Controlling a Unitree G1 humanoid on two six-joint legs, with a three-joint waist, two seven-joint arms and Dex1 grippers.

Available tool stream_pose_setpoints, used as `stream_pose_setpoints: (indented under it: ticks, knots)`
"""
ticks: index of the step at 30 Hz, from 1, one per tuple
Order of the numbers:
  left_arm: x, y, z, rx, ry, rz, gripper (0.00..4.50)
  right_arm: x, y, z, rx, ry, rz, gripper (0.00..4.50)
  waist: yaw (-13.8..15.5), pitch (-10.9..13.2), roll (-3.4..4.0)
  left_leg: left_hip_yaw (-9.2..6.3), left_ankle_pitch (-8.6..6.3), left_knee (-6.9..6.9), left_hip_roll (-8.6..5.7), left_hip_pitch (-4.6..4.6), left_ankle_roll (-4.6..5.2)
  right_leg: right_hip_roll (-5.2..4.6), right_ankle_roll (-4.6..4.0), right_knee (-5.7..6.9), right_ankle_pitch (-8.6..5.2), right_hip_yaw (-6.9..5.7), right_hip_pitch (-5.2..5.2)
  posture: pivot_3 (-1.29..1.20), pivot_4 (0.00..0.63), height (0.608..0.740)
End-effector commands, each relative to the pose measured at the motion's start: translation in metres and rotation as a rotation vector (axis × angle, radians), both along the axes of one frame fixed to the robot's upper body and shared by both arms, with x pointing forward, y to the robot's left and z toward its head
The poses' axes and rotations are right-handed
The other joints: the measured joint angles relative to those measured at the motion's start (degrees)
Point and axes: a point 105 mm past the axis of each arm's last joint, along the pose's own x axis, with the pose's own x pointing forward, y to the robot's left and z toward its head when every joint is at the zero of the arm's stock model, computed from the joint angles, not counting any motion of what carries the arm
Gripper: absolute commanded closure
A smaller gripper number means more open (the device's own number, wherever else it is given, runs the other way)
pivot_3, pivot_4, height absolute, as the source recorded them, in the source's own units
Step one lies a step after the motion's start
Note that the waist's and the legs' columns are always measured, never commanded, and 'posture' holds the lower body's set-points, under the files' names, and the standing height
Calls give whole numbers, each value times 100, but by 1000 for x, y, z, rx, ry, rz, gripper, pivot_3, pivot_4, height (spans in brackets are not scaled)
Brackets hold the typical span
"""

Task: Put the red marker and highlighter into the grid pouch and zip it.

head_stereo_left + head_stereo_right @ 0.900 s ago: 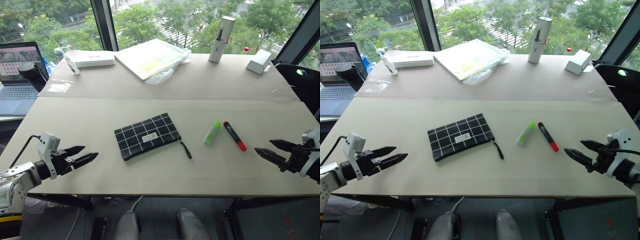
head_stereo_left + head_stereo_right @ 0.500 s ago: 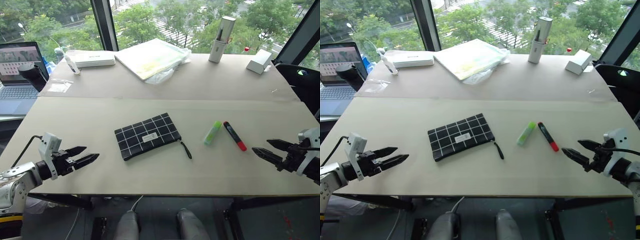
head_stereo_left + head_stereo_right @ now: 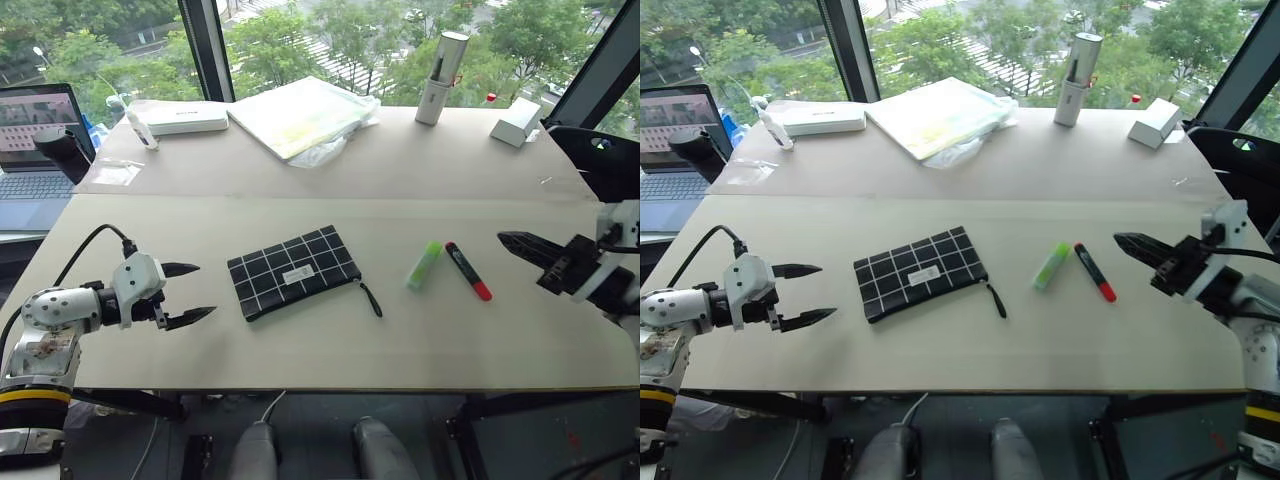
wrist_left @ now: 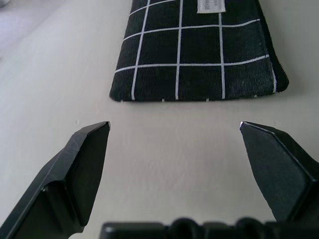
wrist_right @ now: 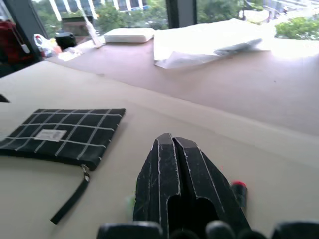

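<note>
The grid pouch [image 3: 293, 272] lies flat in the middle of the table, its strap loop [image 3: 371, 298] trailing to the right. To its right lie the light-green highlighter [image 3: 425, 265] and the red marker [image 3: 468, 271], side by side. My left gripper [image 3: 205, 290] is open wide, just left of the pouch and pointing at its short edge; the left wrist view shows the pouch [image 4: 199, 55] a little beyond the gripper [image 4: 174, 127]. My right gripper [image 3: 503, 239] is shut and empty, right of the marker and above the table. The marker's red end [image 5: 239, 191] peeks out beside the fingers [image 5: 169, 164].
A laptop [image 3: 35, 150] sits at the far left. Along the back stand a white box [image 3: 185, 117], a plastic-wrapped folder [image 3: 300, 115], a silver cylinder [image 3: 440, 65] and a small white box [image 3: 517, 123]. The table's front edge [image 3: 330, 385] runs near both arms.
My left gripper has stayed wide open and moved right toward the pouch. My right gripper has shut, risen and swung toward the marker.
</note>
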Motion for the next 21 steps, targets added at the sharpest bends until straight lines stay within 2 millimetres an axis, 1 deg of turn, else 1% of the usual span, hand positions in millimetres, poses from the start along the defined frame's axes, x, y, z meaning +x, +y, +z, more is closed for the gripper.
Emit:
stream_pose_setpoints:
  ticks: [1,2,4,5,7,9,11,14,19,21]
  knots:
    - [0,2,-10,149,-19,-78,0,3,54,1,-37,-14,149,4455,-4,0,0,0,0,0,0,-2,0,0,0,-1,0,0,-3,0,150,740]
    - [0,3,-12,184,-22,-92,0,4,69,-4,-66,-15,181,4455,-13,0,0,0,0,0,0,-4,1,0,0,0,0,0,-5,0,150,740]
    - [0,3,-15,228,-30,-118,0,8,90,-18,-136,-18,219,4455,2,0,0,0,0,1,0,-9,1,1,0,3,0,-1,-10,0,150,740]
    - [0,2,-16,236,-34,-127,0,10,96,-23,-164,-22,224,4455,6,0,0,-1,0,4,1,-10,1,1,0,4,0,-4,-10,0,150,740]
    - [3,-2,-14,239,-57,-143,0,22,109,-37,-220,-24,192,4455,25,0,1,0,0,11,1,-12,1,-1,0,6,0,-4,-8,0,150,740]
    - [4,-8,-12,231,-76,-157,0,32,118,-46,-267,-35,159,4455,40,0,1,1,0,19,1,-13,1,-1,0,13,0,-4,-8,0,150,740]
    - [5,-12,-11,225,-88,-169,0,37,124,-50,-281,-47,154,4455,56,0,1,1,0,32,1,-16,1,-1,1,31,-1,-5,-13,0,150,740]
    - [3,-25,-11,200,-116,-202,0,50,132,-65,-316,-21,127,4455,73,0,1,1,0,36,1,-17,1,0,3,42,-3,-5,-16,0,150,740]
    - [0,-29,-15,186,-111,-212,0,61,135,-82,-410,-14,113,4455,102,-1,1,0,0,40,1,-18,1,0,3,46,-3,-6,-16,0,150,740]
    - [-1,-33,-15,180,-113,-221,0,63,138,-89,-449,-7,129,4455,107,0,1,0,0,40,1,-17,1,0,3,47,-3,-6,-16,0,150,740]
